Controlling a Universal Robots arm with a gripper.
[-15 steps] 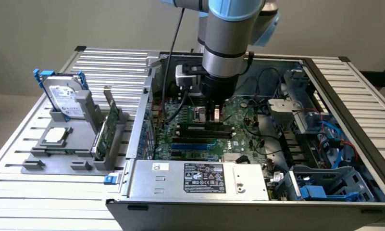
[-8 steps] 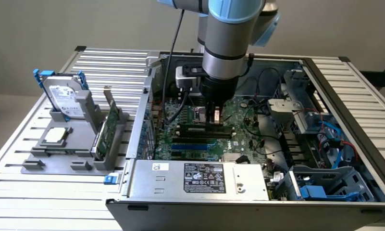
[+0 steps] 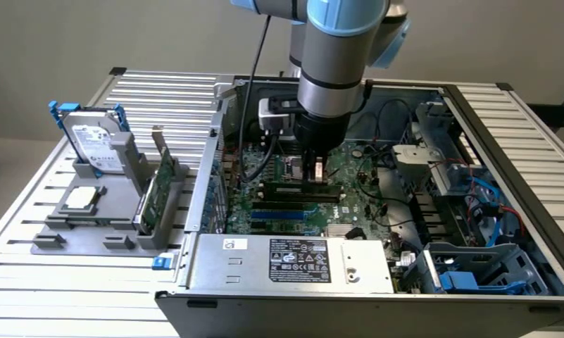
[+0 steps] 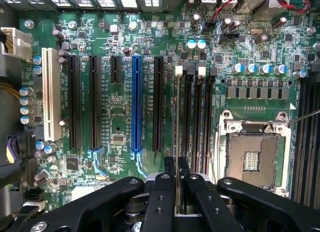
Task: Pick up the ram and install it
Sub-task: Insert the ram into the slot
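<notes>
1. The gripper [image 4: 177, 163] is clenched on the ram [image 4: 178, 123]. Its two fingers [image 4: 170, 168] press the thin board's flat faces from either side, with no gap showing.
2. In the wrist view the ram is edge-on, a pale thin line running straight out from between the fingers. It is not apart from the gripper; it is held in it.
3. Key relation: the ram's long axis runs parallel to the memory slots [image 4: 194, 123]. It lies over the outermost slot of that bank, the one with a white latch [image 4: 178, 70], on the side toward the blue expansion slot [image 4: 136, 106] and away from the processor socket [image 4: 255, 157].
4. I cannot tell whether the lower edge has entered the slot or sits just above it.
5. The motherboard [image 4: 116, 123] fills the floor of the open case [image 3: 507, 134]. The slot bank is near the board's middle.
6. Arm [image 3: 334, 63] pose, exterior view: the wrist is vertical, pointing straight down into the case, with a black cable [image 3: 259, 63] running down beside it.
7. The case rests on the slatted surface [image 3: 37, 282]. A holder with a hard drive [image 3: 92, 144] stands beside the case at the exterior view's left.
</notes>
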